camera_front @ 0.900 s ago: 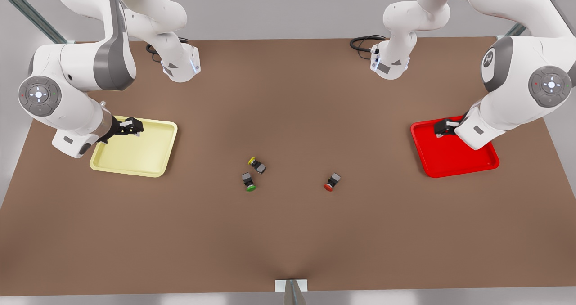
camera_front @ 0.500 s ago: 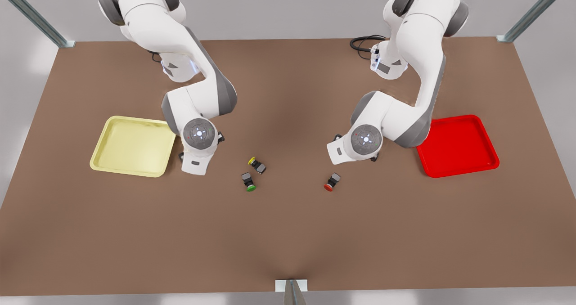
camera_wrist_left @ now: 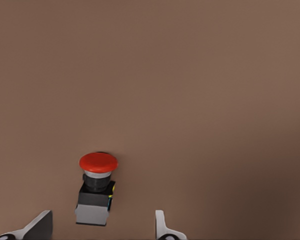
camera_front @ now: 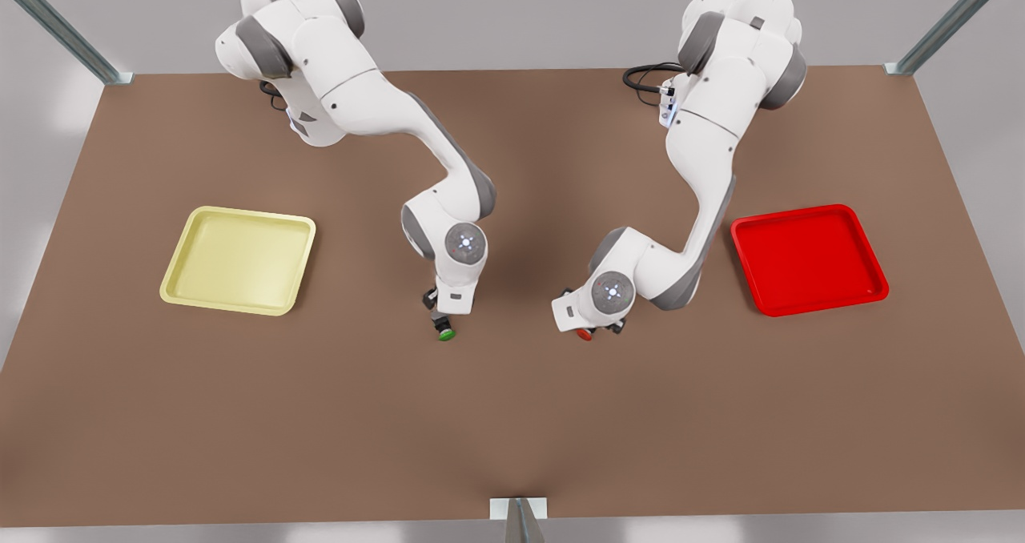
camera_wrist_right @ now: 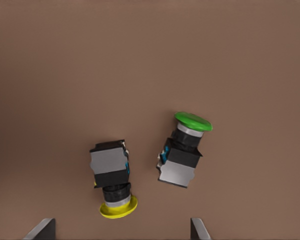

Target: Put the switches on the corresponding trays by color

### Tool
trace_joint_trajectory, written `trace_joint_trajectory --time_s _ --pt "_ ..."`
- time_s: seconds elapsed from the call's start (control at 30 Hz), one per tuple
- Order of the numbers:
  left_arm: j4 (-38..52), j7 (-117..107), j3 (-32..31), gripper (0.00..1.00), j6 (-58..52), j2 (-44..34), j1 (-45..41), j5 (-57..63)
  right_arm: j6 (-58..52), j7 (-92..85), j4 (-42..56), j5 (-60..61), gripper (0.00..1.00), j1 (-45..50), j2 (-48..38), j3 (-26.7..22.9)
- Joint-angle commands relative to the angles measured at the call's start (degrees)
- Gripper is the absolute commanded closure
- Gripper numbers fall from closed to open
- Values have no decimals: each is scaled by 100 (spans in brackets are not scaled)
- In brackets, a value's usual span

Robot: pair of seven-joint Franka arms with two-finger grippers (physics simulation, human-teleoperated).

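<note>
So in under a second both arms have swung in from the trays to the middle of the table (camera_front: 512,415), and now each one hangs right over a switch. We count that as the reach basically done, pick not started.

The left gripper (camera_wrist_left: 102,227) is the arm on the front view's right. Its wrist camera looks straight down at the red-capped switch (camera_wrist_left: 96,192), lying on its side on the table between the spread fingertips (camera_wrist_left: 37,226), jaws wide apart and nothing held. In the front view just a bit of its red cap (camera_front: 584,334) peeks out under the wrist.

The right gripper (camera_wrist_right: 122,230) is on the front view's left, also spread wide and empty. Below it we see the yellow-capped switch (camera_wrist_right: 112,182) on its side, with the green-capped switch (camera_wrist_right: 184,152) just beside it but apart. That green one isn't ours, and it's close enough that we'd guess a sloppy close could nudge it.

The yellow tray (camera_front: 238,260) and the red tray (camera_front: 809,259) sit out at the sides, well apart from the switches, nothing in them.
</note>
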Motion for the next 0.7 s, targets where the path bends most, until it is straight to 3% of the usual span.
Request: trace_joint_trajectory --time_s 0.0,0.33,0.67 --pt "-59 241 2 0 659 -4 1 16 1010 443 -44 108 0 86 94 -9" --pt "-393 241 29 0 1082 119 27 473 1458 416 -809 90 0 209 130 -9" --pt "-833 189 46 0 800 -13 45 490 1467 407 -738 90 0 183 358 -1"
